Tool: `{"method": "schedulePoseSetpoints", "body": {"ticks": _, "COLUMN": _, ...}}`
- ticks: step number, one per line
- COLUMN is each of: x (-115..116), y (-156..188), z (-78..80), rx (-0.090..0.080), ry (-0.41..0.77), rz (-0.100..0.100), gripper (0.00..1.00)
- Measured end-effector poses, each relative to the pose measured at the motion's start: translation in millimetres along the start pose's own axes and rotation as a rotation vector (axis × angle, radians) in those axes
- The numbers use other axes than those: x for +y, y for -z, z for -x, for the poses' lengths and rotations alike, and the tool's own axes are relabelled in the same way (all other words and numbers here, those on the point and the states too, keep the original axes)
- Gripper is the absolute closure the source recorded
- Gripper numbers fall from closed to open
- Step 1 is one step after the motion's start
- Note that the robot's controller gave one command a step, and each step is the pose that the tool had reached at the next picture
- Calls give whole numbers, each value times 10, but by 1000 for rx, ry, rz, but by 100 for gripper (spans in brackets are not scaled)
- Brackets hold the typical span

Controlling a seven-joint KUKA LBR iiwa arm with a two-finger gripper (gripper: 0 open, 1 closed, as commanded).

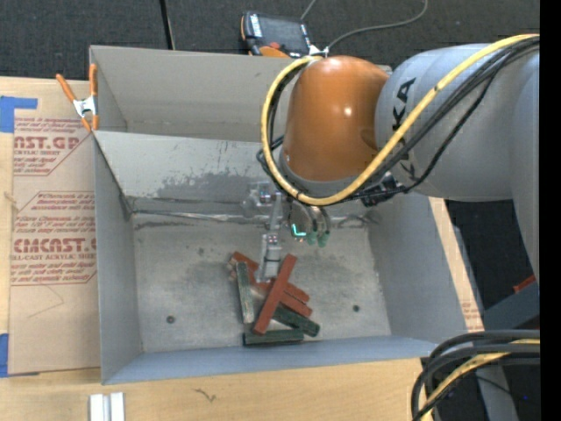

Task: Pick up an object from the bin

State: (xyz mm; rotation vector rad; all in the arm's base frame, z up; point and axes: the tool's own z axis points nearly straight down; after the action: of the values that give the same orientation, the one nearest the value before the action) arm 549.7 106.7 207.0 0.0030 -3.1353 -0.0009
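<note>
My gripper (273, 260) hangs below the orange wrist cover, near the middle of the bin. Its tip is just above the upper end of a small heap of flat sticks. A long red-brown stick (279, 295) lies slantwise right under the tip. A short red piece (243, 260) sits just to its left. A greenish stick (243, 293) runs down the heap's left side. A dark green bar (282, 331) lies across the bottom, close to the front wall.
The arm and its orange cover reach in from the right and hide the bin's back right part. The sticks are crossed over one another near the front wall. Bare grey floor lies to the left and right of the heap.
</note>
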Motion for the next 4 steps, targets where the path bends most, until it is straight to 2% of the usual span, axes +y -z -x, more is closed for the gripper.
{"method": "schedulePoseSetpoints", "body": {"ticks": 1, "x": -636, "y": -1224, "z": -260, "rx": -1, "ry": 327, "rz": -1, "gripper": 0}}
{"method": "schedulePoseSetpoints", "body": {"ticks": 2, "x": -625, "y": -1192, "z": -242, "rx": -7, "ry": 327, "rz": 0, "gripper": 100}}
{"method": "schedulePoseSetpoints", "body": {"ticks": 3, "x": -753, "y": -944, "z": -264, "rx": -8, "ry": 734, "rz": -3, "gripper": 100}}
{"method": "schedulePoseSetpoints", "body": {"ticks": 4, "x": -696, "y": 141, "z": -143, "rx": -17, "ry": 767, "rz": -6, "gripper": 100}}
